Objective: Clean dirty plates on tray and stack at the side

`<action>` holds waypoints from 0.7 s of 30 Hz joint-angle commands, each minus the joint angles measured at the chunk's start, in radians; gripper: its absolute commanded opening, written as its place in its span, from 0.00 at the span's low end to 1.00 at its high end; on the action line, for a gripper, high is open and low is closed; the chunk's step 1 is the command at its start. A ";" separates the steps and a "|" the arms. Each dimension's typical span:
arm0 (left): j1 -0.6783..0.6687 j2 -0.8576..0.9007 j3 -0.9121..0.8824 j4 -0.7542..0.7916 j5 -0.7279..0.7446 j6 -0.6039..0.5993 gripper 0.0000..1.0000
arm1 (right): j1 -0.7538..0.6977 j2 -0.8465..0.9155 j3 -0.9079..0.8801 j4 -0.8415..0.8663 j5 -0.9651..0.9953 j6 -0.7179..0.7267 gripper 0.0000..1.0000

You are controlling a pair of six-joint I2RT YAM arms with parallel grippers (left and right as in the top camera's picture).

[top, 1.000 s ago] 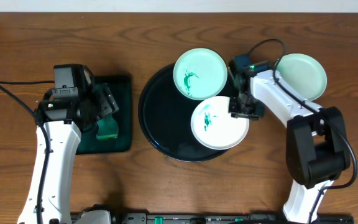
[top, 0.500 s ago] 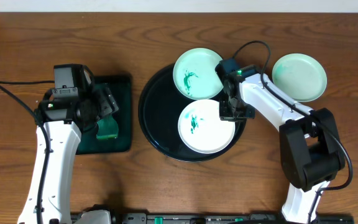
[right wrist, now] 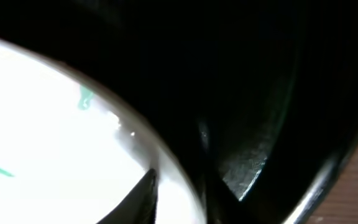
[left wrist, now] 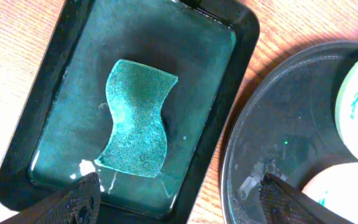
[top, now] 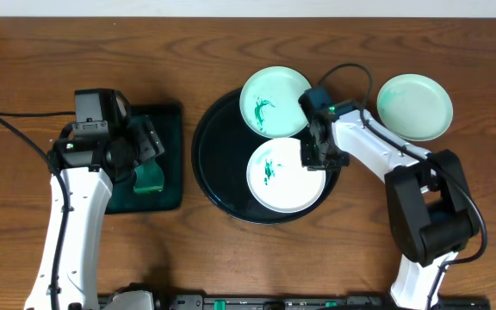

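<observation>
The round black tray [top: 218, 164] sits mid-table, and two smeared plates are on it. A pale teal plate [top: 274, 102] with a green smear rests at the tray's far rim and overhangs it slightly. A white plate [top: 278, 176] with a smaller green smear lies flat in the tray's right half, just beside the teal one; I cannot tell whether they touch. A third plate [top: 414, 106], also pale teal, lies on the wooden table [top: 231, 43] to the right, well apart from the tray.

The right gripper [top: 317, 157] is down at the white plate's right edge. Its wrist view shows two dark fingertips, one on each side of the rim, but whether it is grasping the plate or has let go cannot be told.

The left gripper [left wrist: 182, 194] hangs released, jaws spread wide, above the rectangular tray [left wrist: 241, 74], where a green sponge [left wrist: 135, 118] lies
</observation>
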State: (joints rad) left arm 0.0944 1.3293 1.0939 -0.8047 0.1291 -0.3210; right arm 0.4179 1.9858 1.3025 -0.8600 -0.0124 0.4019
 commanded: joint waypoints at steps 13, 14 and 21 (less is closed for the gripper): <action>0.000 -0.002 0.016 -0.002 0.001 -0.013 0.82 | 0.017 0.017 -0.056 0.091 -0.022 -0.182 0.01; 0.000 -0.002 0.016 -0.002 0.001 -0.013 0.82 | 0.019 0.017 -0.056 0.092 -0.022 -0.183 0.01; 0.000 -0.002 0.016 -0.002 -0.016 -0.013 0.82 | 0.026 0.017 -0.056 0.097 -0.023 -0.191 0.01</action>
State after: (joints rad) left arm 0.0944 1.3293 1.0939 -0.8047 0.1276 -0.3210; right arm 0.4175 1.9598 1.2701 -0.7979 -0.0040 0.2188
